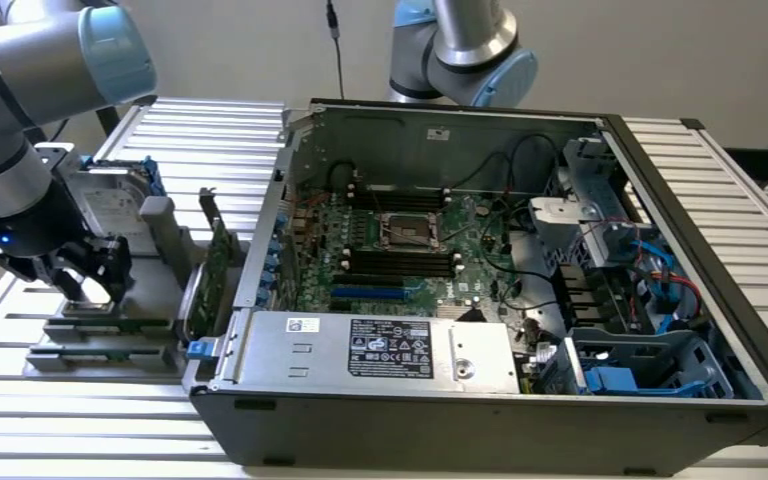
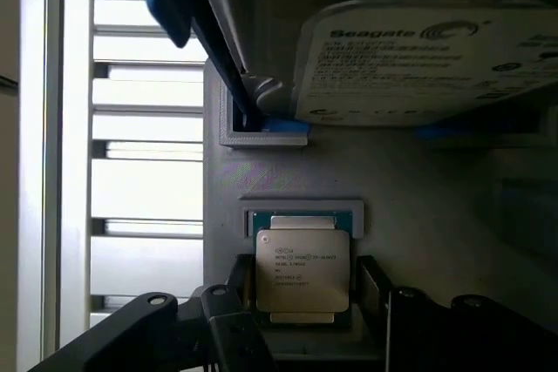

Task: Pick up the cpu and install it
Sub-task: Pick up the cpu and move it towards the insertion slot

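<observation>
Exterior view: my gripper hangs low over the grey parts holder on the slatted table, at the exterior view's left of the open computer case. The motherboard socket lies bare. A hard drive stands upright just behind me. Wrist view: the cpu lies flat in its square recess in the holder, lettering up, below the Seagate drive. My fingers stand apart, one on each side of the chip, unclenched; whether they touch its edges I cannot tell.
</observation>
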### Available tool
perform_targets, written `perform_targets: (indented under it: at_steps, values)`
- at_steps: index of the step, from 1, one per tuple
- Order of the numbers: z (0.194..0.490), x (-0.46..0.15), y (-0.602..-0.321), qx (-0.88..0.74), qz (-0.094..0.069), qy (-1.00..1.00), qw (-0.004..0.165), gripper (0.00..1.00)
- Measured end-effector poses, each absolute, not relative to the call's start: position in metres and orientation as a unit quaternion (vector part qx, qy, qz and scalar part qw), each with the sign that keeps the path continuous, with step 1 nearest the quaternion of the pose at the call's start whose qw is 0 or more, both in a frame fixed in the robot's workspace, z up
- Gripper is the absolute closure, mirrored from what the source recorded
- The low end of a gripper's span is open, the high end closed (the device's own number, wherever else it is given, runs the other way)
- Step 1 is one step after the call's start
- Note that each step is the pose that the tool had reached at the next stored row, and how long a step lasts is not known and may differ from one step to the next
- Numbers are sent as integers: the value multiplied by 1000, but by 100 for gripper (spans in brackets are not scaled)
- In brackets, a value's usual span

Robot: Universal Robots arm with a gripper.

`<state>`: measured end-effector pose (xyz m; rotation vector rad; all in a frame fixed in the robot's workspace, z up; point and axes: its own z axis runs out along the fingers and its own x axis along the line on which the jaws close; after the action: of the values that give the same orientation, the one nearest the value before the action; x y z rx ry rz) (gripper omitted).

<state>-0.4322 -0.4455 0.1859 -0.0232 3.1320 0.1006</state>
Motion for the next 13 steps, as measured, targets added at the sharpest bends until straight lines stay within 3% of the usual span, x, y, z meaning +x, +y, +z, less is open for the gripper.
perform_targets:
  at_steps: [13]
  values:
    - [186,-432,-446,-7,39,999,4,45]
